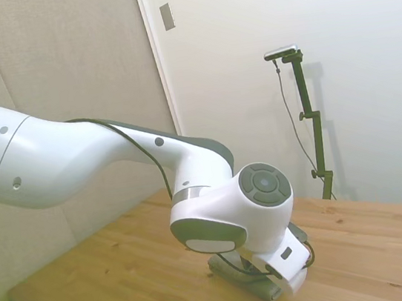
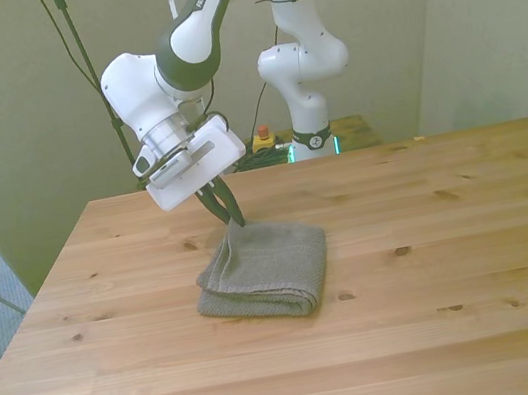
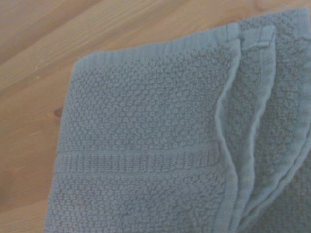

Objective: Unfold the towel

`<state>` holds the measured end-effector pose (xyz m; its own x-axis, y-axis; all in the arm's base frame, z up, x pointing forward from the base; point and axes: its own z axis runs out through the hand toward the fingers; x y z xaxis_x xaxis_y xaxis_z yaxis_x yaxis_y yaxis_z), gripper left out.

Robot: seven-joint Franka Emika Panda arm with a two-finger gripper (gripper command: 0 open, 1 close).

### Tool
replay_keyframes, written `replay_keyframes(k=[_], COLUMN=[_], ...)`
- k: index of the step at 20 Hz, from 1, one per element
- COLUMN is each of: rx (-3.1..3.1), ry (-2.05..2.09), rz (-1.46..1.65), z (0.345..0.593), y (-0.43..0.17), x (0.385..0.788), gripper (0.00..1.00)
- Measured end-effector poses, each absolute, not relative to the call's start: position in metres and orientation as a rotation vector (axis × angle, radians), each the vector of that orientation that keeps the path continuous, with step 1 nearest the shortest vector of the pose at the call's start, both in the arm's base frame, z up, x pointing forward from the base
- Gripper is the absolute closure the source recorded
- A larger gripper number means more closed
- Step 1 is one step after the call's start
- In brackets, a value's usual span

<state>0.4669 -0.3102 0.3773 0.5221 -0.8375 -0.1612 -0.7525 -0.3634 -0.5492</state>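
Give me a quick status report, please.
Gripper shut on towel corner. Towel folded, flat on table. Nothing in the way.

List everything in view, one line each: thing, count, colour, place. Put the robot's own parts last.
towel: one, grey-brown, folded, on the table a little toward the front view's left, its far corner pinched up.
table: one, light wood, under the towel.
arm's base: one, white, behind the table's far edge.
arm: one, white, reaching down over the towel.
gripper: one, dark fingers closed on the towel's far corner.
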Motion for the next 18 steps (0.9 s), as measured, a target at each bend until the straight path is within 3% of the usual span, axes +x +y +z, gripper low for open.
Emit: replay_keyframes(k=[6, 13, 18], rx=[-2.199, -2.3, -2.359], ry=[1.213, 1.079, 1.011], rz=[-0.3, -0.351, -0.357], z=[0.434, 0.491, 0.502], y=[-0.292, -0.208, -0.151], x=[0.472, 0.502, 0.523], gripper=[1.0, 1.0, 1.0])
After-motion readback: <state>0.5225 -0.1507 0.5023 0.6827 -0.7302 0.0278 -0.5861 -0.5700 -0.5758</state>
